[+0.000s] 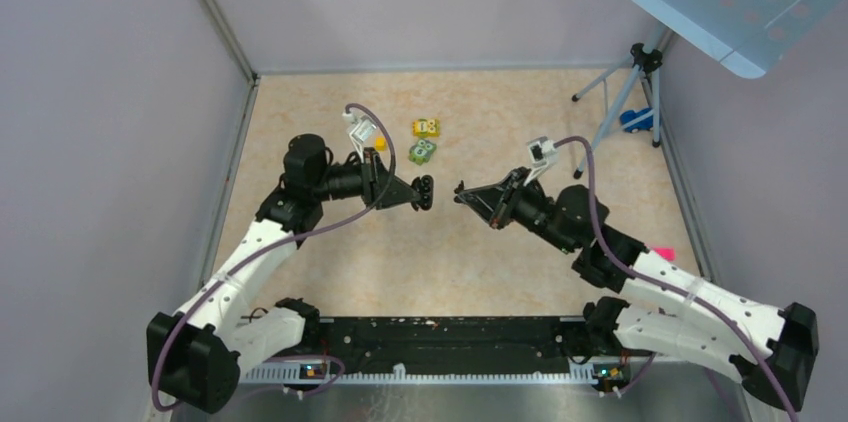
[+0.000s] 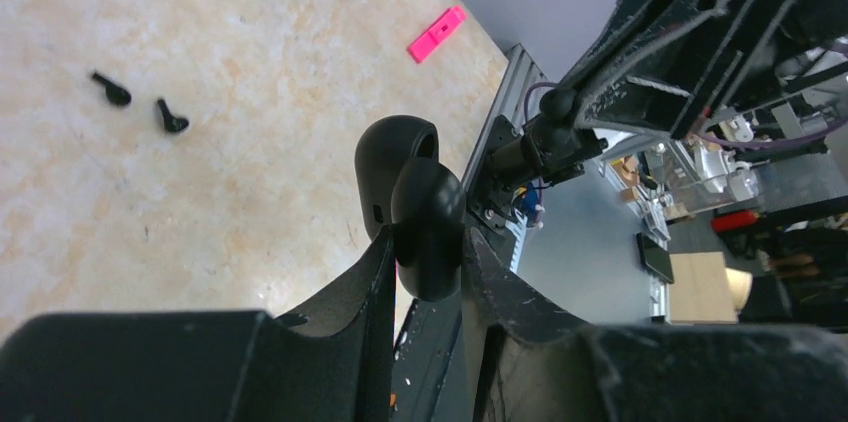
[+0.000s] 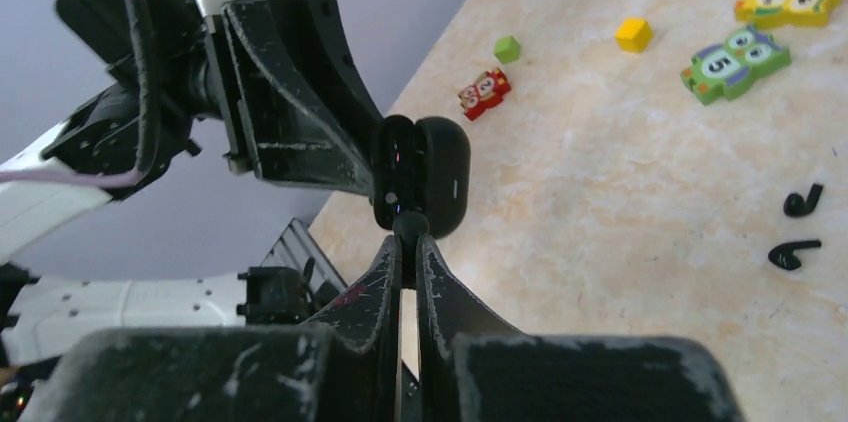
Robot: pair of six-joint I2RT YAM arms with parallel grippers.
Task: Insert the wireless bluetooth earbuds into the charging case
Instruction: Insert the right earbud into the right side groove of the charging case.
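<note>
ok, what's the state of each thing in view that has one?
charging case: held up by left gripper, lid looks ajar.
earbuds: one in right gripper, others loose on table, outside case.
left gripper: shut on charging case.
right gripper: shut, tips holding an earbud.

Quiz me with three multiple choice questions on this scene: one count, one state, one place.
1. How many earbuds lie on the table? A none; B one; C more than two.
2. The right hand is: A shut; B wide open; C out of view.
3. The charging case sits: A on the table; B in the left hand; C in the right hand.
Answers: C, more than two lie loose on the table; A, its fingers are closed on an earbud; B, the left wrist view shows the left fingers clamping it above the table.
</note>
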